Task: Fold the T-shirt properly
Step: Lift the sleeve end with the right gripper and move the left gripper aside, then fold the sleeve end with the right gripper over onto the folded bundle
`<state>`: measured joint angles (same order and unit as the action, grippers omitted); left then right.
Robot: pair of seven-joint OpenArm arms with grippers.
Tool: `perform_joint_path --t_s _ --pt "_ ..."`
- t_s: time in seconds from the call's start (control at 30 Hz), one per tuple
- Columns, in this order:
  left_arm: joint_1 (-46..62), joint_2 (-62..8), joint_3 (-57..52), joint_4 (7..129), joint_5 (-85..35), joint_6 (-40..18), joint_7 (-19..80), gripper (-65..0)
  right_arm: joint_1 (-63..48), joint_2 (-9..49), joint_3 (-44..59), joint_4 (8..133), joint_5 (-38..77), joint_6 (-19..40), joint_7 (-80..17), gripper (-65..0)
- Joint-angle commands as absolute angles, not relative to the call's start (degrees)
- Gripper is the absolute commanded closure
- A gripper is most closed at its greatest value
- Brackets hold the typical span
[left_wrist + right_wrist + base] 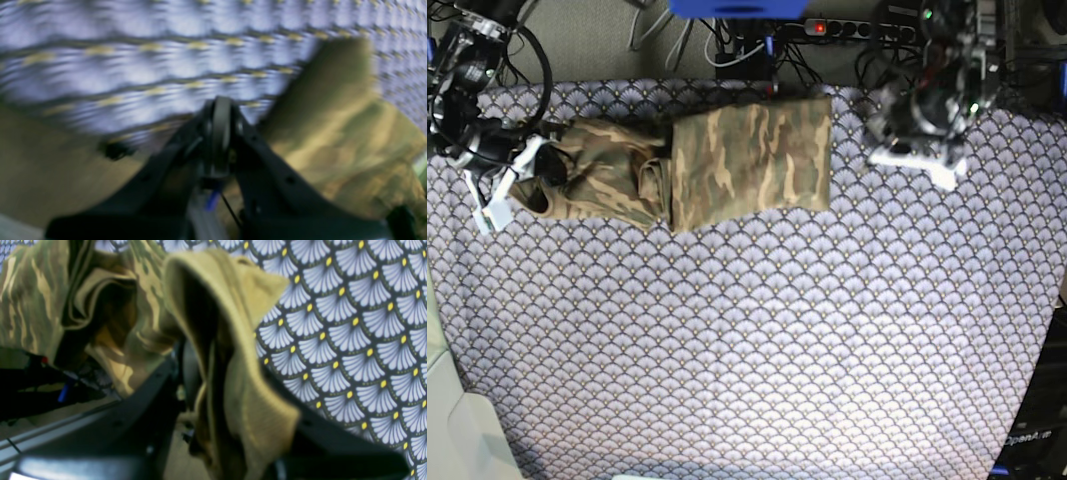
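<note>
Desk under a fan-scale tablecloth (757, 340); the camouflage T-shirt (727, 165) lies along its far edge, right half folded flat, the other end bunched. Right claw (203, 380) pinches that bunched cloth; left claw (221, 133) is closed on nothing, off the shirt (view blurred). Judged mid-fold: next, carry the gripped end over the flat half.

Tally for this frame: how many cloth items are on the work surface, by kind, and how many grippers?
T-shirt, camouflage: 1
Tablecloth, fan-scale print: 1
Grippers: 2, the left gripper and the right gripper
Total: 4
</note>
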<state>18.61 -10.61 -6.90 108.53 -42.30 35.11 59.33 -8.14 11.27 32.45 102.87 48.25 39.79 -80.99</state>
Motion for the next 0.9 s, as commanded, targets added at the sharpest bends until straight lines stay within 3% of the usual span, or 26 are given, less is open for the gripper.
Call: perform_joint_path --t_s 0.0,0.33,0.87 --pt "17.10 -10.24 -6.20 108.26 -43.03 34.95 59.12 0.0 -7.52 11.38 32.66 104.04 49.45 40.00 -80.00 -9.4" --pt "9.71 -6.99 0.40 97.01 -43.03 34.95 58.68 0.0 -8.13 9.36 31.87 113.19 50.42 40.00 -80.00 -9.5" --pt "8.04 -8.92 0.40 96.31 -42.77 34.95 58.59 0.0 -7.34 6.73 14.81 114.42 52.97 40.00 -80.00 -9.6"
